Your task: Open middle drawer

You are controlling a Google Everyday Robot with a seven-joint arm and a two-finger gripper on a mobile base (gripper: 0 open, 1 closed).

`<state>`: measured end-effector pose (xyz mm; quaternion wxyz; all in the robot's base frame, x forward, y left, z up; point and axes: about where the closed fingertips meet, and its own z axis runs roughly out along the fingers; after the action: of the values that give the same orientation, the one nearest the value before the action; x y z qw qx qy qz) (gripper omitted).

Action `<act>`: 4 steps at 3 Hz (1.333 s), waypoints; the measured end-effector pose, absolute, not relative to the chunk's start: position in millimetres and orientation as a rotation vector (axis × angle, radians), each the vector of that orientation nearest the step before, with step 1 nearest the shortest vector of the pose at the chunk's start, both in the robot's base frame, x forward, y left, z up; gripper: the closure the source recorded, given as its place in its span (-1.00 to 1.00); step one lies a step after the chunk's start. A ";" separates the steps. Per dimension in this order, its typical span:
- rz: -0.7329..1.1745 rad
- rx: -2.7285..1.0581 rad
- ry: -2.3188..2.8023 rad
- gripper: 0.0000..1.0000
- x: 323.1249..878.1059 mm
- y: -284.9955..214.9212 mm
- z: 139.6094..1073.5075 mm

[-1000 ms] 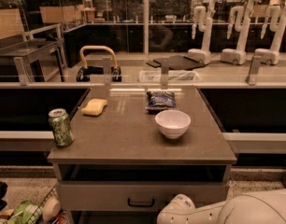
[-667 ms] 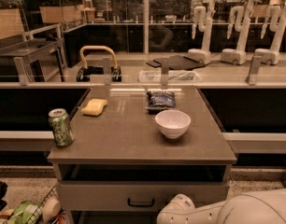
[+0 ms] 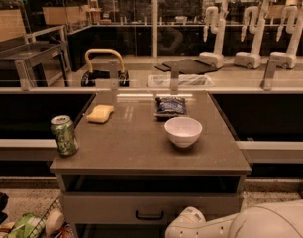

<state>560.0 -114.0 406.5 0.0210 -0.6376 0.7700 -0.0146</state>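
The top drawer point(image 3: 107, 208) is a wide grey front below the counter top, with a small dark curved handle point(image 3: 149, 215) at its centre. It looks shut. Above it runs a dark open slot point(image 3: 151, 183) with no front panel. My white arm point(image 3: 240, 224) lies at the bottom right, its rounded end close to the right of the handle. My gripper is out of view.
On the grey counter point(image 3: 141, 148) stand a green can point(image 3: 65, 135) at the left edge, a yellow sponge point(image 3: 100, 114), a blue snack bag point(image 3: 170, 106) and a white bowl point(image 3: 183, 131). A wire basket with items point(image 3: 32, 224) sits at the bottom left. Parked robots point(image 3: 250, 33) stand behind glass.
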 end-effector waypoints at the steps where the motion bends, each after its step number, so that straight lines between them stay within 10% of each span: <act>1: -0.035 -1.976 2.394 -1.00 556.6 -114.2 405.0; 2: 0.003 -1.968 2.415 -1.00 545.2 -114.5 401.5; 4: 0.119 -2.027 2.555 -0.16 447.9 -95.4 428.3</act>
<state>447.9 -95.4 428.3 -0.0609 -0.6200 0.7814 0.0363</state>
